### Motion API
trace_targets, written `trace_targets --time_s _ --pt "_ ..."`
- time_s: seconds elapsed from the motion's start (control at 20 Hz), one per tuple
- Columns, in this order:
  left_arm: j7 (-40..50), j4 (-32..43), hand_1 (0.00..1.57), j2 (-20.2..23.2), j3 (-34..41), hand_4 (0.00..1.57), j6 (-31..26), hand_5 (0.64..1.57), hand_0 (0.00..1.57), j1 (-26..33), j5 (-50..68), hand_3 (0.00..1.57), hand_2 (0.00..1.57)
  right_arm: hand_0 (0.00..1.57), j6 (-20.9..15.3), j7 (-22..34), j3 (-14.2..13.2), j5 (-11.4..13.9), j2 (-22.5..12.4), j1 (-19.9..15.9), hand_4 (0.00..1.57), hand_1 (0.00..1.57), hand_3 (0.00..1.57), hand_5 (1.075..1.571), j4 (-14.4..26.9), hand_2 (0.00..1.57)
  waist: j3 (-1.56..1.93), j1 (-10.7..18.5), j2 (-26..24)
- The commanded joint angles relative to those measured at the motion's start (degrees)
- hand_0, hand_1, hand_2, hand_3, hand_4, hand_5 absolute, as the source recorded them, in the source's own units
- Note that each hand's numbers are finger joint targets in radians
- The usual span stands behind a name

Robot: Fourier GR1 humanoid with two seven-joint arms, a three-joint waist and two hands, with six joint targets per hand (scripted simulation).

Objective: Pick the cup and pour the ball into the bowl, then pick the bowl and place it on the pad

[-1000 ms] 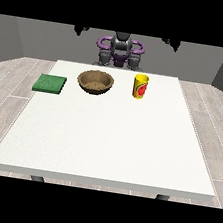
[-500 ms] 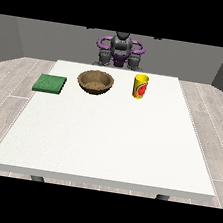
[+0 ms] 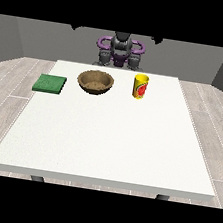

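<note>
Cup (image 3: 141, 87), yellow with red label, stands upright on white desk (image 3: 109, 138), just right of the brown bowl (image 3: 95, 81). Green pad (image 3: 50, 84) lies left of bowl, apart from it, at desk's edge. Both hands are raised high, mostly out of view at the picture's top edge; can't tell their finger state.

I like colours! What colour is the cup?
Yellow with a red patch, the cup in the front view.

A yellow cup (image 3: 140, 87) with a red mark, brown bowl (image 3: 95, 82), green pad (image 3: 50, 84), white table (image 3: 109, 138).
</note>
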Motion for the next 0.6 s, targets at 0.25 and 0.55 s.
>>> trace_targets --time_s 0.25,0.55 --pt "-22.1 15.55 0.0 -0.04 4.59 0.0 0.57 1.501 0.0 -7.34 -2.87 0.0 0.0 0.0 8.58 -15.77 -7.65 -3.97 -4.29 -5.77 0.35 0.0 0.0 1.571 10.34 0.0 0.0 -2.18 13.62" --pt "-23.75 22.64 0.0 0.09 5.82 0.0 4.55 1.494 0.0 -16.77 -4.5 0.0 0.0 0.0 11.57 -20.68 -10.48 -4.43 -6.3 -9.87 0.28 0.0 0.0 1.571 18.93 0.0 0.01 -2.7 16.65"
